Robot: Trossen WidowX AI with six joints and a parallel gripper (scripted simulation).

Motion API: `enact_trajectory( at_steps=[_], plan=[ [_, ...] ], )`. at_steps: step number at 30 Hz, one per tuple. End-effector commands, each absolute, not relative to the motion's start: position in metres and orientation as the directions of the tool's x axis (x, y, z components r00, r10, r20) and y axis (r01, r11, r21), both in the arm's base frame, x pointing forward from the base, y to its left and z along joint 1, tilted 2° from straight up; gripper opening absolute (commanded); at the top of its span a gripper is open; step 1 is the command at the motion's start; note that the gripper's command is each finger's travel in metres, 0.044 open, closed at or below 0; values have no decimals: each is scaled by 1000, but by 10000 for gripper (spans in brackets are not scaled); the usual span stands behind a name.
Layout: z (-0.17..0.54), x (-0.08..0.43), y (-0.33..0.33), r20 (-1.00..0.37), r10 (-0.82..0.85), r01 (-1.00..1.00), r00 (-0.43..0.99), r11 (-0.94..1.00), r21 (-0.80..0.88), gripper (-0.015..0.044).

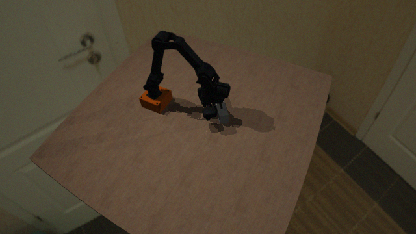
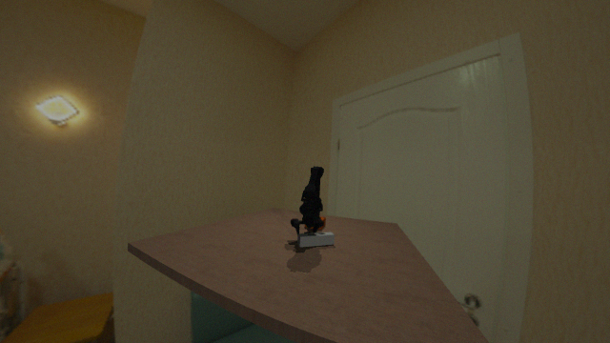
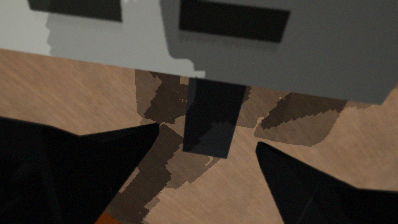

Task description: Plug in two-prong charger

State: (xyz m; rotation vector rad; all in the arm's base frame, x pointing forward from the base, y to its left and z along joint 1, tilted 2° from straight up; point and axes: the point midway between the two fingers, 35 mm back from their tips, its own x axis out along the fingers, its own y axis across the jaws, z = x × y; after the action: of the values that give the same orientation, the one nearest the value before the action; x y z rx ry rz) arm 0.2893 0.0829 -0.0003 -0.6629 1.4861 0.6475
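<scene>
The grey power strip (image 1: 223,114) (image 2: 316,239) (image 3: 125,50) lies on the table under the wrist. Two dark outlet slots show at the top of the wrist view, the left one cut off by the frame edge. A small dark block (image 3: 215,117), apparently the charger, adjoins the strip's near long edge; its prongs cannot be made out. My gripper (image 3: 207,137) is open, with one fingertip on each side of that block and a gap on both sides. It holds nothing. In the top and exterior views the arm hides most of the block and the fingers.
The orange arm base (image 1: 150,104) (image 3: 106,220) stands behind the gripper. The wooden table (image 1: 182,169) (image 2: 362,286) carries the arm's shadows around the strip. Its edges lie well away from the gripper, with a door and walls beyond.
</scene>
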Motion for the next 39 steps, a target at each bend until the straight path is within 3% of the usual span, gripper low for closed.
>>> enact_trajectory(
  at_steps=[1, 30, 39],
  plan=[
    [-1, 286, 78, -1000, -13, -745, -10, 667, -1, 440],
    [-2, 263, 55, -1000, -5, -741, -7, 671, 2, 440],
    [68, 273, 65, -856, 387, -742, 342, 671, 7, 440]
  ],
)
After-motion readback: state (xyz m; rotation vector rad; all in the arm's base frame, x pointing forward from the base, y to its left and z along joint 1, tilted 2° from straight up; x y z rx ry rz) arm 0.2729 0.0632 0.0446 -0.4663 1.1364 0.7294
